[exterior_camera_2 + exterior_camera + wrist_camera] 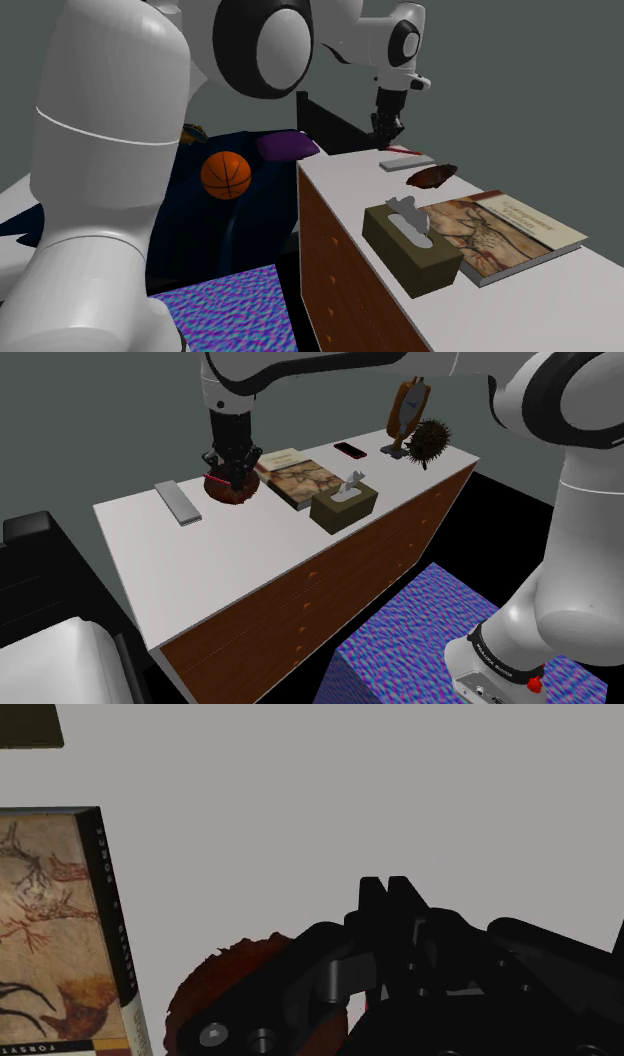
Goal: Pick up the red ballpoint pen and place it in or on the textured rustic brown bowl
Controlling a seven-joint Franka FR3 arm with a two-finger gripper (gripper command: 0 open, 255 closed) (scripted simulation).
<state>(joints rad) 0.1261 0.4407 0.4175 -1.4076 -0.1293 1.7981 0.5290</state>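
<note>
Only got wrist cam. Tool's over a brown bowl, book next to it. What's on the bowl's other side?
Observer: A flat grey bar, lying apart from the bowl, on the side away from the book.
Operator: What's this surface?
Observer: A drawer chest with a white top and brown fronts.
Operator: Anything at the end past the book?
Observer: A spiky dark ball next to an upright wooden ornament, at the far corner.
</note>
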